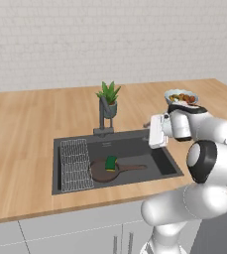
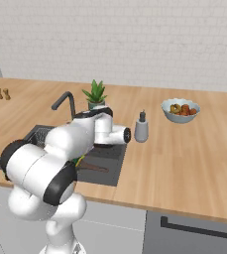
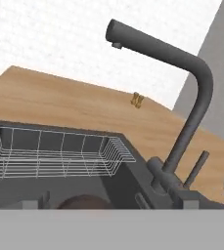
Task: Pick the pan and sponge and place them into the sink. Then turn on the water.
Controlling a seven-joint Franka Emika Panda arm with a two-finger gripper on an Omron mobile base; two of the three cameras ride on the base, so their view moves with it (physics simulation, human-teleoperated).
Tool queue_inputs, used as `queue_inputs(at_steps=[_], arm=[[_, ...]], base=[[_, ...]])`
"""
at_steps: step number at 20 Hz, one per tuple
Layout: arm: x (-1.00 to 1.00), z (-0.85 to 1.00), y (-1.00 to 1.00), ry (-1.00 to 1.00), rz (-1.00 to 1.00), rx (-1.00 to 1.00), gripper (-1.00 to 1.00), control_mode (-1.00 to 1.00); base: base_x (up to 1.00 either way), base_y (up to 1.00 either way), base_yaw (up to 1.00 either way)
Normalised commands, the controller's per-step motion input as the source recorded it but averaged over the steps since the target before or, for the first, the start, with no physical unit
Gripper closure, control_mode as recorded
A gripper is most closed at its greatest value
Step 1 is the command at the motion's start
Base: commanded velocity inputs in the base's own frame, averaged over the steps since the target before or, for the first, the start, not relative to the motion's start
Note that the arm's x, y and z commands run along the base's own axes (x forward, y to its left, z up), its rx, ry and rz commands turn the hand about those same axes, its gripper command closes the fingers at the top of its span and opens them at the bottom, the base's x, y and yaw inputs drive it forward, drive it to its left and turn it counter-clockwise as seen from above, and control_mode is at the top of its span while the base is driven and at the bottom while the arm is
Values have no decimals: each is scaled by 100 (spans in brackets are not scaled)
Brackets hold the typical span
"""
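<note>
The pan (image 1: 105, 171) is lying on the floor of the sink (image 1: 169, 166), its long handle pointing toward the sink's right wall, and the sponge (image 1: 110, 162) is sitting on the pan's back rim, green side up. The wire rack (image 1: 76, 164) is filling the left end of the sink. The faucet (image 1: 104, 116) is standing at the middle of the sink's back edge, with the potted plant (image 1: 109, 98) just behind it on the counter (image 1: 26, 144). The gripper (image 1: 153, 134) is hovering over the sink's back right corner, pointing toward the faucet; its fingers are probably apart, though I cannot tell for sure. A bowl of food (image 2: 181, 110) and a soap bottle (image 2: 141, 127) are standing on the counter right of the sink
</note>
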Motion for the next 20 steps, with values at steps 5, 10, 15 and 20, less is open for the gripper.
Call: queue_inputs(at_steps=[5,10,15,20], arm=[[39,-15,0,31,0,29,-100,-100],[24,-48,12,8,0,21,-100,-100],[15,-40,22,-2,0,13,-100,-100],[12,-2,23,-8,0,2,-100,-100]], base=[[0,0,0],[0,0,0],[0,0,0],[0,0,0]])
